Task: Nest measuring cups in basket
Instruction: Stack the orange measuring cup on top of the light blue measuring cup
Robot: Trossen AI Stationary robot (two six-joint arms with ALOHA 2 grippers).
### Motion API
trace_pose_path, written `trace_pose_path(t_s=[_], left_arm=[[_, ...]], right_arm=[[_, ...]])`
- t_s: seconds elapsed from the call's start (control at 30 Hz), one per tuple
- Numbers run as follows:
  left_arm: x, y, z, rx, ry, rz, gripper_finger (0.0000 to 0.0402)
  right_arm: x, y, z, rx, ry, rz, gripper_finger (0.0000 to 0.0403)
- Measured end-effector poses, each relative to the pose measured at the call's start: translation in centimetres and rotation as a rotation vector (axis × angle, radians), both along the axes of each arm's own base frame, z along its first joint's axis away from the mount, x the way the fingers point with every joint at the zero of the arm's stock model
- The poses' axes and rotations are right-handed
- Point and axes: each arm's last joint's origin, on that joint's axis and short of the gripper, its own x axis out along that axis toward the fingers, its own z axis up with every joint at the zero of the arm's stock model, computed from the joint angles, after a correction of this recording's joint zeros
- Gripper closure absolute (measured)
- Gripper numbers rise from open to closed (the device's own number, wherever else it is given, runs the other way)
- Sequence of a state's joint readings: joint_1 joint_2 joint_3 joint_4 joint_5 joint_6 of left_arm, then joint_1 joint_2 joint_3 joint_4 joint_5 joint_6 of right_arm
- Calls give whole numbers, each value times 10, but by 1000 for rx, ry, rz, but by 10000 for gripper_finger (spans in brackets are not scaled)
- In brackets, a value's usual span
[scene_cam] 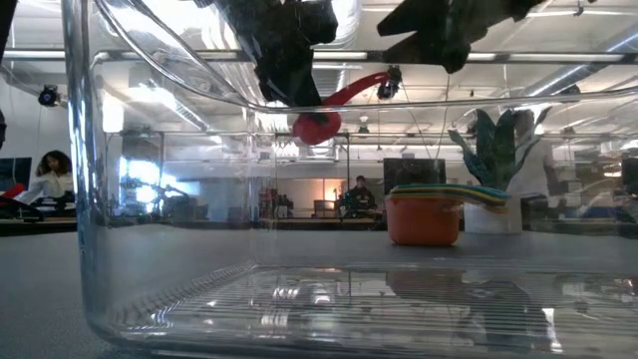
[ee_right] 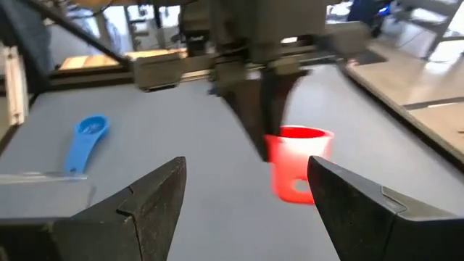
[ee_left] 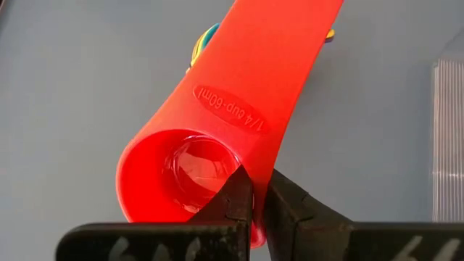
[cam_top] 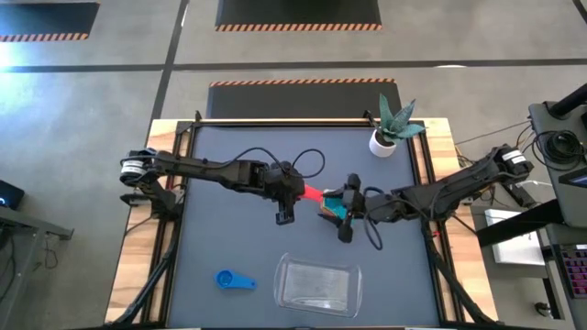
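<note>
Clear basket (cam_top: pixel 317 284) sat nearest on the counter (cam_top: pixel 229 229), empty. Left tool (ee_left: pixel 254 206) clamped the red cup (ee_left: pixel 217 138) aloft, probably for nesting; right tool (ee_right: pixel 246 192) gaped beside stacked cups (scene_cam: pixel 424 214).

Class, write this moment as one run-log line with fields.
left hand: shut on red cup, lifted | right hand: open, near stacked cups | blue cup: on table | basket: empty
</note>
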State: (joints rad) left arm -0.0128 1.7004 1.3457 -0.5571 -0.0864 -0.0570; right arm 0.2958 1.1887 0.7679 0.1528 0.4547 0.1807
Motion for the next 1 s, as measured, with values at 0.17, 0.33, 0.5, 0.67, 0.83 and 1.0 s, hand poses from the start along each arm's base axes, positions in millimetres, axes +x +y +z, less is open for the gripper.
trace_pose_path(t_s=[0.17, 0.33, 0.5, 0.67, 0.83, 1.0], left_arm=[[0, -1, 0, -2, -1, 0, 401], [0, -4, 0, -6, -7, -5, 401], [1, -6, -1, -6, -4, -6, 401], [1, -7, -1, -2, -4, -1, 401], [1, -8, -1, -2, -5, -3, 401], [1, -12, -1, 27, -6, 13, 401]], right_arm=[[-12, -6, 2, -16, -36, -98, 129], [-7, -5, 5, -56, -18, -99, 129], [6, -1, -1, -112, 100, -102, 129], [23, 3, -5, -158, 177, -119, 129], [44, 9, -3, -181, 199, -120, 129], [57, 5, 1, -167, 281, -206, 129]])
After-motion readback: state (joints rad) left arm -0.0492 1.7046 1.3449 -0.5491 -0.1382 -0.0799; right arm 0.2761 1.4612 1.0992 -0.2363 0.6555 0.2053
